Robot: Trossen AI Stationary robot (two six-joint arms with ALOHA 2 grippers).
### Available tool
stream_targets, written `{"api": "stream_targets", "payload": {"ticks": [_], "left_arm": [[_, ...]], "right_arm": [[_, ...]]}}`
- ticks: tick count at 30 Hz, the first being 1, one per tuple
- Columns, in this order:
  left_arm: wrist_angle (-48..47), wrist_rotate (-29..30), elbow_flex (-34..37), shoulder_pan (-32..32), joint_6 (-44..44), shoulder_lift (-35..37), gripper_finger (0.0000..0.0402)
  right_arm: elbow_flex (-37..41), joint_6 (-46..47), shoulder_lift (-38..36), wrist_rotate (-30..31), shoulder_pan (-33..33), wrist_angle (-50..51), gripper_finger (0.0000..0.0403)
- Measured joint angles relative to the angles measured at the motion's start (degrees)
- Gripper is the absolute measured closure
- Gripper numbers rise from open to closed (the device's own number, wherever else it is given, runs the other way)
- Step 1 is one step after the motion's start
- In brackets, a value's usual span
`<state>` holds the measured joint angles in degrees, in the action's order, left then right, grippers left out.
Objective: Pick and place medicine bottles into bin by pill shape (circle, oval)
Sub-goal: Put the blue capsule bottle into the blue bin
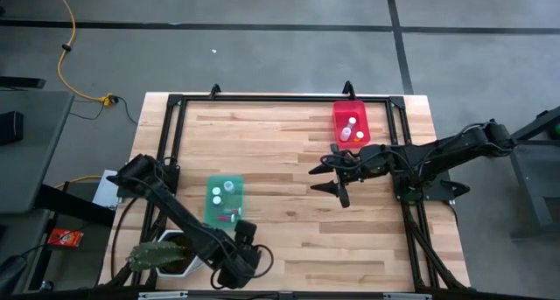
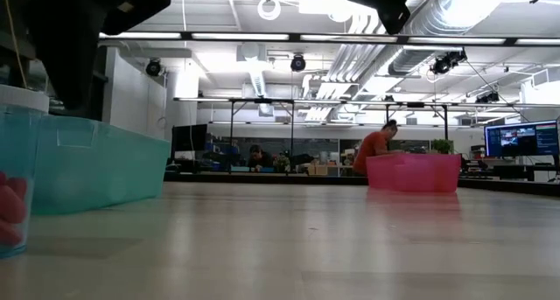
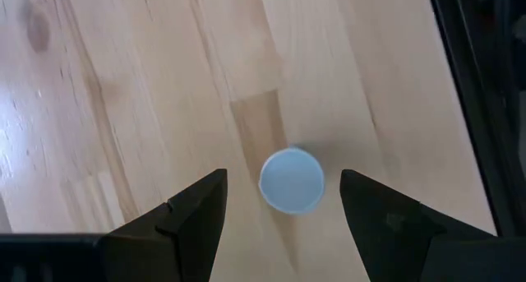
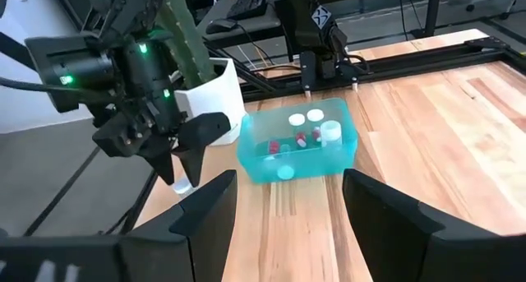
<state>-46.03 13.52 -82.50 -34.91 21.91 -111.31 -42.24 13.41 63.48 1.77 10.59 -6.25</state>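
My left gripper [image 1: 238, 263] is open near the table's front edge, pointing down over one small medicine bottle with a white cap [image 3: 292, 180]. The bottle stands upright on the wood; the fingers stand on either side of it without touching. In the low view the bottle [image 2: 13, 173] shows red pills inside. The gripper hides it in the high view. A green bin [image 1: 225, 201] and a red bin [image 1: 351, 125] each hold several bottles. My right gripper [image 1: 325, 179] is open and empty near the table's middle, just short of the red bin.
A white hexagonal plant pot [image 1: 171, 252] with a green plant stands at the front left, close to my left arm. A black frame [image 1: 280, 97] runs around the table. A person [image 2: 374, 149] shows in the room behind.
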Motion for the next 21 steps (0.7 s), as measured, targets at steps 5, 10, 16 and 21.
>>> {"api": "stream_targets", "payload": {"ticks": [5,10,16,21], "left_arm": [[-0.3,-1.4,0.0,0.8,-0.5,-0.8,0.0177],[0.7,-3.0,0.0,0.9,-0.5,-2.3,0.0177],[1.1,-2.2,0.0,0.8,0.8,-2.5,0.0186],[0.8,-1.8,0.0,0.9,0.0,-2.3,0.0229]], "right_arm": [[0.0,0.0,0.0,1.3,0.0,0.1,0.0187],[0.0,0.0,0.0,1.3,0.0,0.0,0.0187],[0.0,0.0,0.0,1.3,0.0,0.8,0.0187],[0.0,0.0,0.0,1.7,0.0,0.9,0.0187]]}}
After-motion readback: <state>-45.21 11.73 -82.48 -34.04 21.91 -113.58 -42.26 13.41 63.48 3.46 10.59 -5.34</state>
